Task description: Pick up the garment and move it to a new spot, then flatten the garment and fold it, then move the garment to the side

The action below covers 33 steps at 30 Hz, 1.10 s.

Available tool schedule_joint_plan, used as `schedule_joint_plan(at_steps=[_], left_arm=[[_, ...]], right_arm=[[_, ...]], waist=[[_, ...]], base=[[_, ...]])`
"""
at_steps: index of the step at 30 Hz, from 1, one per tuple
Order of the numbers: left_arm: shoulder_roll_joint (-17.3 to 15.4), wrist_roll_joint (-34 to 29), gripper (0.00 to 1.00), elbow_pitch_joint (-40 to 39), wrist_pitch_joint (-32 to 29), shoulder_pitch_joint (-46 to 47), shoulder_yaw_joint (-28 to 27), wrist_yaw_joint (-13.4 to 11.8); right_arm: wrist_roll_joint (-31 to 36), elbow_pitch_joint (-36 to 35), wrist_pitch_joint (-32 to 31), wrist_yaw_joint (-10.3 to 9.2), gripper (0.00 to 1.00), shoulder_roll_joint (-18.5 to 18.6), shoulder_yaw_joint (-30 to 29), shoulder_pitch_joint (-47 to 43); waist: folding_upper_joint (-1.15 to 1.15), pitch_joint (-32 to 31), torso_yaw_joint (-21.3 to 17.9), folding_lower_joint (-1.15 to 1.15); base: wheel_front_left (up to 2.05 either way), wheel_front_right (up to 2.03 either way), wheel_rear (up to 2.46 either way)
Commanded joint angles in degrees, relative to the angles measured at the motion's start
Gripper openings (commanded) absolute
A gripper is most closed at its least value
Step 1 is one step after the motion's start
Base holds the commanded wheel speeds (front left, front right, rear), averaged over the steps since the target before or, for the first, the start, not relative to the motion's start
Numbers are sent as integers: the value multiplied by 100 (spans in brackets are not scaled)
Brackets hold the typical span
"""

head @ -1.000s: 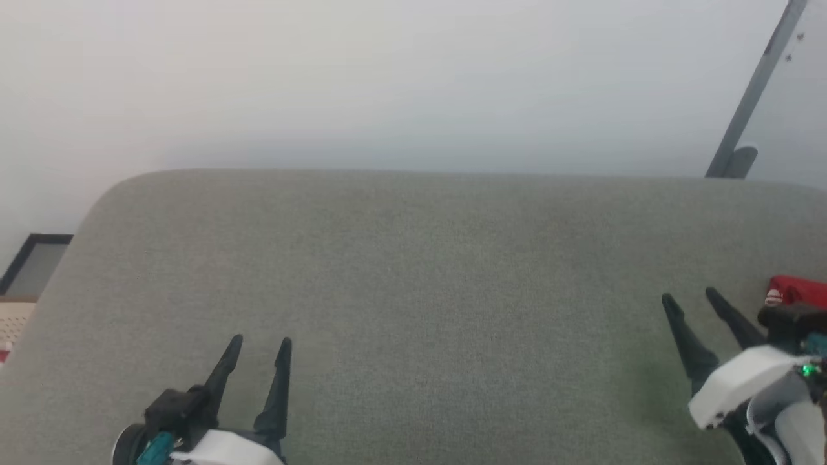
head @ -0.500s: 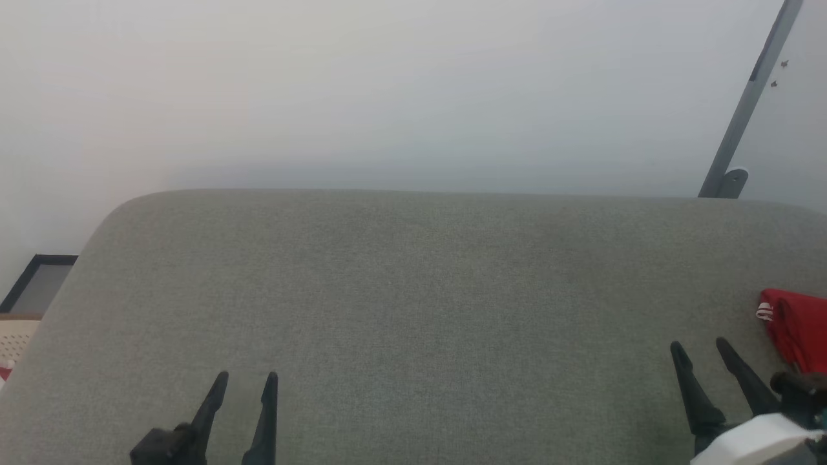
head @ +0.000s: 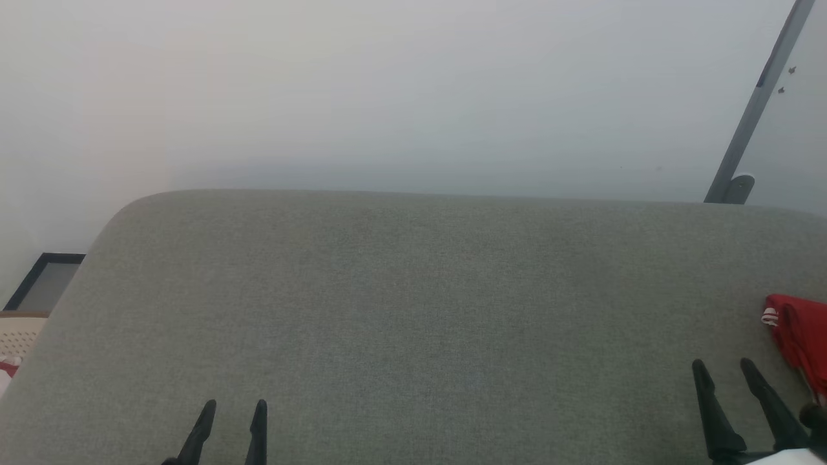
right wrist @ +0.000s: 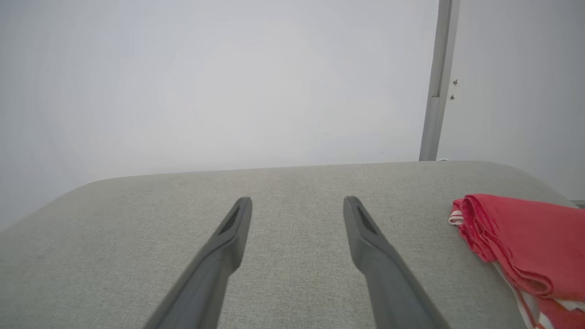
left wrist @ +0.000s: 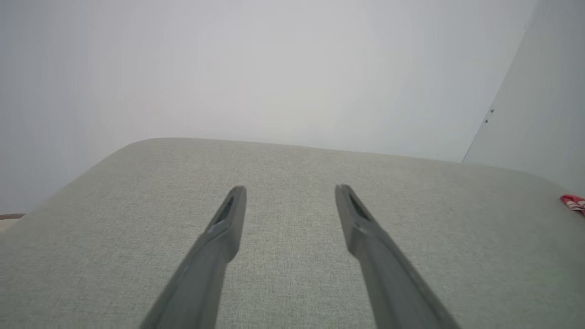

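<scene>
The red garment (head: 801, 336) lies folded at the far right edge of the grey upholstered surface (head: 413, 290), with striped trim showing at its corner. The right wrist view shows the garment (right wrist: 521, 246) to the right of my fingers, apart from them. My right gripper (head: 723, 368) stands open just left of it, with nothing held. Near the front edge at the lower left, my left gripper (head: 234, 407) is open and holds nothing. A small tip of the garment (left wrist: 573, 202) shows at the far right of the left wrist view.
A plain pale wall rises behind the surface. A grey slanted post (head: 753, 116) stands at the back right. At the far left, beyond the surface's rounded corner, sit a dark-framed panel (head: 42, 281) and a beige perforated object (head: 16, 332).
Both grippers have drawn back toward the bottom edge of the head view. The right gripper has come away from the garment, which stays at the right edge.
</scene>
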<state>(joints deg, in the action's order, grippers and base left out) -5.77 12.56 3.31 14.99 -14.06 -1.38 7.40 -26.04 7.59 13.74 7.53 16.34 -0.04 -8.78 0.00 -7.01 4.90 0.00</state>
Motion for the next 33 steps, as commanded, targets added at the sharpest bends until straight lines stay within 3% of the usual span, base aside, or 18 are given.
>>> schedule_joint_plan(at_steps=[1,33], left_arm=[[0,-8,100,-40,25,-52,-21,10],[42,-80,100,-155,25,93,-70,10]], right_arm=[[32,-84,-37,-9,100,-37,-44,-69],[94,-481,-209,-9,100,-272,-138,-165]], waist=[[0,3,-4,0],[0,54,-43,0]], base=[[0,0,0],[0,0,0]])
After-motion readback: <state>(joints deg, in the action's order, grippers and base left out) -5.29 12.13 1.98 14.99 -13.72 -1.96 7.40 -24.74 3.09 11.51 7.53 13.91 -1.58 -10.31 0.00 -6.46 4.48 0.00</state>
